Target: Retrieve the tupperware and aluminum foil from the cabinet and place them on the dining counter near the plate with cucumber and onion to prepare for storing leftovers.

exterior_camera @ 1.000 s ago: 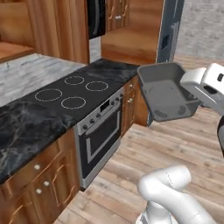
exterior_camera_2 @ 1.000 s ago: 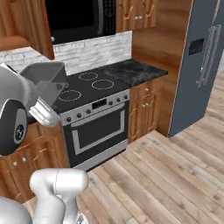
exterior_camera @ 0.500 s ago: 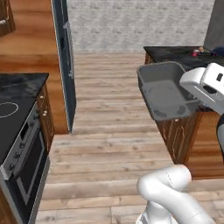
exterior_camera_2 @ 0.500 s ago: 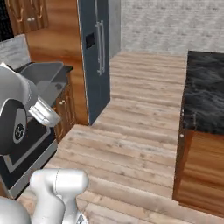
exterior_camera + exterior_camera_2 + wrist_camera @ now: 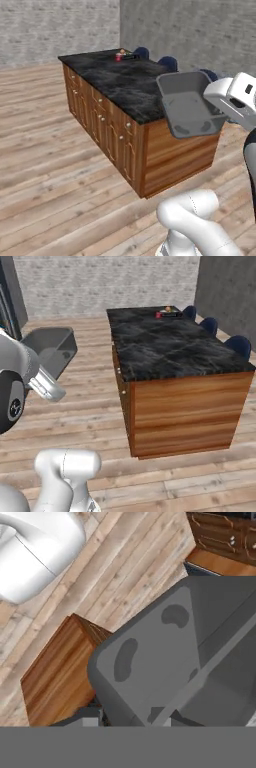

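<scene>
Your tool (image 5: 131,719) is clenched on the tupperware (image 5: 187,104), held above the floor. The dining worktop (image 5: 170,343) sits just beside it, foil box (image 5: 168,314) at its far end.

A glossy white robot arm (image 5: 192,220) built of smooth, rounded, tube-like segments. Its lowest link bends like a thick elbow pipe. The wrist housing (image 5: 235,99) is a white rounded block with a small dark square mark on its side. In the right base view, a large pale grey shoulder segment (image 5: 15,363) carries a black round joint cap (image 5: 12,402) with a small white emblem.
</scene>
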Motion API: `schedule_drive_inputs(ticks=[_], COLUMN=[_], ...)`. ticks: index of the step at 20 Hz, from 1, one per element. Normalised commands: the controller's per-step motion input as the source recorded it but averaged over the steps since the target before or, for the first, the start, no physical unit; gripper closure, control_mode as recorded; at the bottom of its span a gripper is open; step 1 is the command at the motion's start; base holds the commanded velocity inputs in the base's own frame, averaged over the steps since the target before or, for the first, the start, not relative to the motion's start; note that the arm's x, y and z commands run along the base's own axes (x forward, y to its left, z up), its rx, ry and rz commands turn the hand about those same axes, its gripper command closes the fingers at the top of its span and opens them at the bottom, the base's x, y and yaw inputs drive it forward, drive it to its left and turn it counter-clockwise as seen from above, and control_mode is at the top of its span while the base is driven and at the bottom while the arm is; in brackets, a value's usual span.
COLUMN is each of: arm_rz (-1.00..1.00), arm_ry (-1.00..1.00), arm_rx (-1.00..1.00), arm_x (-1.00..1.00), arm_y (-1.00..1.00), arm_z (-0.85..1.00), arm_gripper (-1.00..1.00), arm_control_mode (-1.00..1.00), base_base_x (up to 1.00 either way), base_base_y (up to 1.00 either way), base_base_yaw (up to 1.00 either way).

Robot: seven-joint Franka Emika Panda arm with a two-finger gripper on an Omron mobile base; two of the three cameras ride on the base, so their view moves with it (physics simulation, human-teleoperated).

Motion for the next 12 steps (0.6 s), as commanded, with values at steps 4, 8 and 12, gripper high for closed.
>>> schedule_drive_inputs(ticks=[4,8,12], arm_rz=[0.0,0.0,0.0], arm_ry=[0.0,0.0,0.0], arm_rx=[0.0,0.0,0.0], arm_x=[0.0,0.0,0.0], arm_y=[0.0,0.0,0.0], arm_z=[0.0,0.0,0.0], arm_gripper=[1.0,1.0,1.0], arm_control_mode=[1.0,1.0,1.0], base_base_x=[0.87,1.0,1.0], base_base_y=[-0.81,-0.89,-0.99], base_base_yaw=[-0.42,-0.33,-0.24])
